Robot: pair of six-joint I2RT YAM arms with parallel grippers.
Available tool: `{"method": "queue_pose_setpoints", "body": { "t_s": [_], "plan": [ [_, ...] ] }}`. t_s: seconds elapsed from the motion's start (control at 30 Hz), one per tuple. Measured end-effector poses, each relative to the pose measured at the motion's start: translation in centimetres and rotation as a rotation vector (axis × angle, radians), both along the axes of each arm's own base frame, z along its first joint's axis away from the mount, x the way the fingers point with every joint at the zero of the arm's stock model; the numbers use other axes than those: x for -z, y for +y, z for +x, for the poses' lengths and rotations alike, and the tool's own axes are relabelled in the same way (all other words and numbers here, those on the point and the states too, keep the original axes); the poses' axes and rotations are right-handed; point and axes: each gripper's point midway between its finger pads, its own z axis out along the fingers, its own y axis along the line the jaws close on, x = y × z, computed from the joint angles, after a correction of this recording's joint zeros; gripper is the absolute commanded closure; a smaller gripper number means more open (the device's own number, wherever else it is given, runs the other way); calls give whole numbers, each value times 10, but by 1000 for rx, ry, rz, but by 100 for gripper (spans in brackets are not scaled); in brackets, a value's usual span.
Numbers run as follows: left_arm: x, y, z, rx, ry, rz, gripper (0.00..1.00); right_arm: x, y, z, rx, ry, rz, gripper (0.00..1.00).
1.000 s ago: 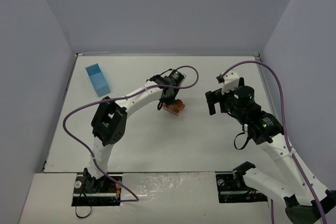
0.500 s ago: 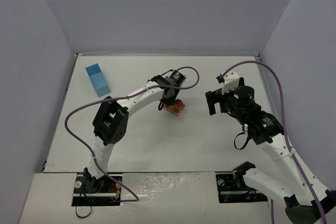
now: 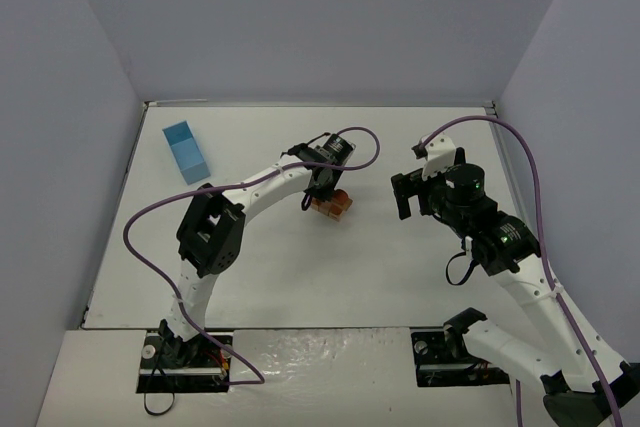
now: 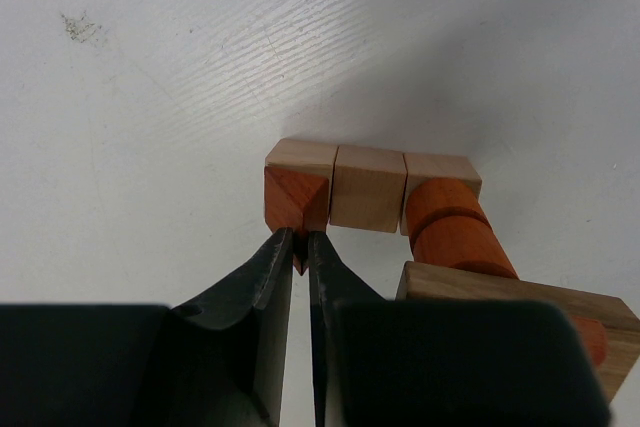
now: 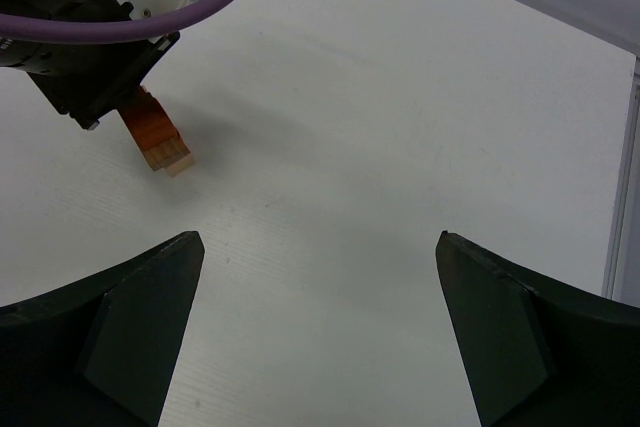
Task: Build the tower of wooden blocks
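Left tool (image 4: 298, 244) is squeezed narrow on the bottom corner of the reddish wedge (image 4: 295, 197). The wedge sits against the tan row of the wood block tower (image 4: 368, 189), mid-counter (image 4: 150, 97). I'd move it straight with no twisting, so the row and the cylinder (image 4: 455, 232) don't get nudged. Right tool (image 5: 318, 247) hangs wide open and empty, well apart. The top view hides the pinch; only the left wrist shows it.
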Motion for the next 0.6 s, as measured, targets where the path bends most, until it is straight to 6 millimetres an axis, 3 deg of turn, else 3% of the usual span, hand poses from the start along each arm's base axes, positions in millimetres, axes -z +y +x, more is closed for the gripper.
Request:
{"method": "queue_pose_setpoints", "body": {
  "t_s": [0.6],
  "plan": [
    [0, -1, -1, 2, 0, 0, 87, 0, 0, 0, 0, 1, 0, 0]
  ]
}}
